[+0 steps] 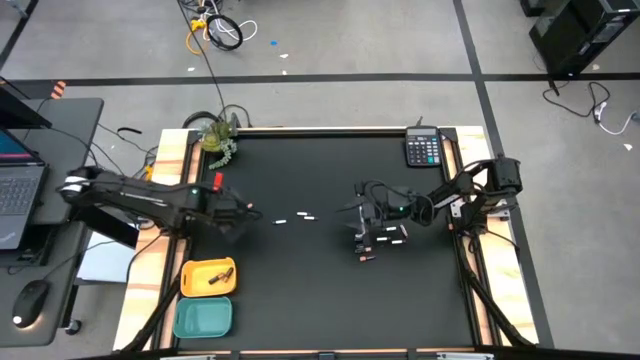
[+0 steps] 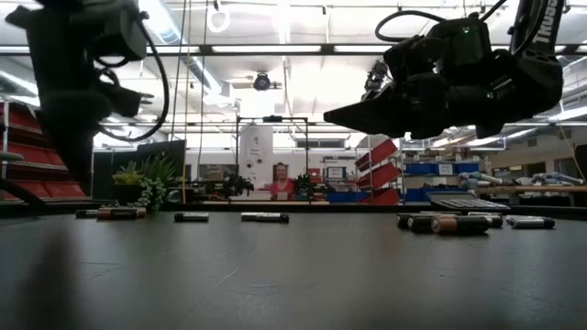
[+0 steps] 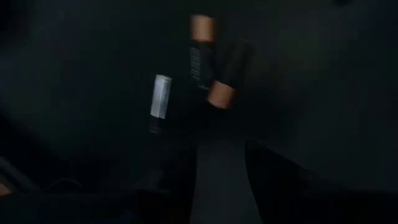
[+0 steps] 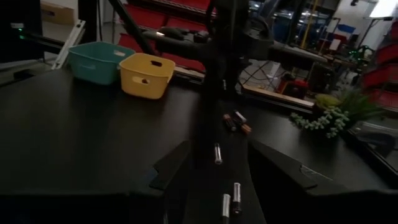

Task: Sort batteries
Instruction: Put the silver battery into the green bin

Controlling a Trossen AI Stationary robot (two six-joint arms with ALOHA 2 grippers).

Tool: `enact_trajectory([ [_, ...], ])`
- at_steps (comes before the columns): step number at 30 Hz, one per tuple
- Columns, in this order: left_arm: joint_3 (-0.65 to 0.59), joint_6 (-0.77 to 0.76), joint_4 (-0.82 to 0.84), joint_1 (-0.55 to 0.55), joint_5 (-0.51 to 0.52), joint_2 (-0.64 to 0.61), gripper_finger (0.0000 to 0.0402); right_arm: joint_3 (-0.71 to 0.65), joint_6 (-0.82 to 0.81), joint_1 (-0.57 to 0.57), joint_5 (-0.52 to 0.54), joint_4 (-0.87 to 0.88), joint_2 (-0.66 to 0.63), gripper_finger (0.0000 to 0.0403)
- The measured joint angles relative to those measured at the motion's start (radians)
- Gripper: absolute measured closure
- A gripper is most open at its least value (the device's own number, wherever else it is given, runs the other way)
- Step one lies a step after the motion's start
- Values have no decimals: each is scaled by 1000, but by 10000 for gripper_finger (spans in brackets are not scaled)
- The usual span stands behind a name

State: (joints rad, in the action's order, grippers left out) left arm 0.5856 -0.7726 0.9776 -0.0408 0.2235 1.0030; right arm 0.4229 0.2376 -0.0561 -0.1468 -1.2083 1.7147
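A black table [image 1: 320,290] is seen from above, with both arms reaching in from its sides. The left gripper [image 1: 243,212] is positioned over the left part of the table, just beside a few loose batteries [image 1: 292,219] laid in a short row near the middle. In the left wrist view, two dark batteries with copper ends [image 3: 211,68] and one white battery [image 3: 160,96] are seen lying on the mat just ahead of the fingers [image 3: 273,180]; the jaws are parted and nothing is held between them.

The right gripper [image 1: 362,222] is held above a second cluster of batteries [image 1: 385,238] on the right part of the table. Its jaws are wide open, and no battery is seen in its grasp.

A yellow bin [image 1: 207,277] containing a few dark items and a teal bin [image 1: 203,318] are placed at the table's near-left corner, touching each other. A calculator [image 1: 424,149] is located at the far-right corner, and a small plant [image 1: 220,139] at the far-left.
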Motion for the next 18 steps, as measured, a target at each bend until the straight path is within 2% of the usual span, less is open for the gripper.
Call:
enact_trajectory([
  [9, -97, -12, -100, 131, 102, -5, 256, 0, -7, -5, -29, -1, 0, 234],
  [14, -98, 3, -107, 197, 107, -1, 253, 0, -6, -6, -33, -2, 0, 234],
  [18, -98, -77, -151, 249, 109, 0, 254, 0, -7, -6, -38, -1, 0, 234],
])
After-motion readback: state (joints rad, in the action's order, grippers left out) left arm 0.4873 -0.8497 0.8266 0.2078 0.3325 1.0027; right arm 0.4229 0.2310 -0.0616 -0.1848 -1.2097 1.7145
